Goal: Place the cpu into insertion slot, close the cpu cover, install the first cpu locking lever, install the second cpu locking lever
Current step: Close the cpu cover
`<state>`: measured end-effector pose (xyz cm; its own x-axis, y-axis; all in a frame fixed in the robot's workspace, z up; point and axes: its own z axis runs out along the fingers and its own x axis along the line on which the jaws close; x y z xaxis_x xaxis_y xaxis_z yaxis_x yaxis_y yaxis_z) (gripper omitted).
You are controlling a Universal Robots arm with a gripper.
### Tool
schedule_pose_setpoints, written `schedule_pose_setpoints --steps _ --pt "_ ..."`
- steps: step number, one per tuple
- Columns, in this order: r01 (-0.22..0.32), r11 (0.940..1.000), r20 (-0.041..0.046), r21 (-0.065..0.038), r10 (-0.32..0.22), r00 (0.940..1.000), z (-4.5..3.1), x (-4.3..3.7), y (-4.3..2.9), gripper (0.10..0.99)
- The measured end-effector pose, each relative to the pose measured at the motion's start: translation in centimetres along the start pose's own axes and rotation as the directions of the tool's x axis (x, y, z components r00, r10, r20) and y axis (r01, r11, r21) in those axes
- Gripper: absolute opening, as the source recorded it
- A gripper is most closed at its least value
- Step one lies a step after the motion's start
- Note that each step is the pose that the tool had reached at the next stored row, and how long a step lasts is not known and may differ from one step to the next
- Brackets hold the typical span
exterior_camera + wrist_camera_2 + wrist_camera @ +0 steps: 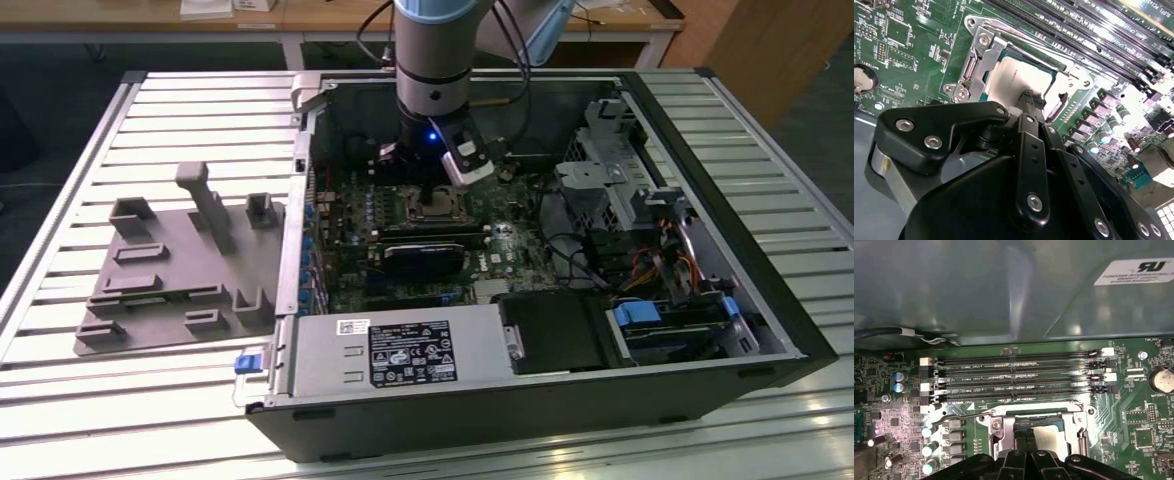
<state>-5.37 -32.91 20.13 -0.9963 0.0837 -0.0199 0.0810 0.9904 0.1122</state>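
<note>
exterior view: your gripper [437, 192] sits low over the insertion slot [414, 208] | second wrist view: jaws pressed together, tips at the edge of the cpu [1011, 80], which is framed by the cpu cover [979, 60]; press straight down, no skidding | first wrist view: stay clear of the locking lever [961, 414]

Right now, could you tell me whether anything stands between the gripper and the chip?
Nothing visible does. In the second wrist view the gripper is right at the chip, whose pale top lies bare inside the metal frame.
</note>
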Motion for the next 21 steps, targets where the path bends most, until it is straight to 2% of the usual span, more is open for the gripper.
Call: schedule_pose_setpoints --steps 5,21 --pt "0.000 1.0000 0.0000 0.000 0.000 1.0000 -0.48 -0.01 0.05 0.106" --pt "0.001 1.0000 0.0056 -0.003 -0.001 1.0000 -0.41 1.24 -0.49 0.106"
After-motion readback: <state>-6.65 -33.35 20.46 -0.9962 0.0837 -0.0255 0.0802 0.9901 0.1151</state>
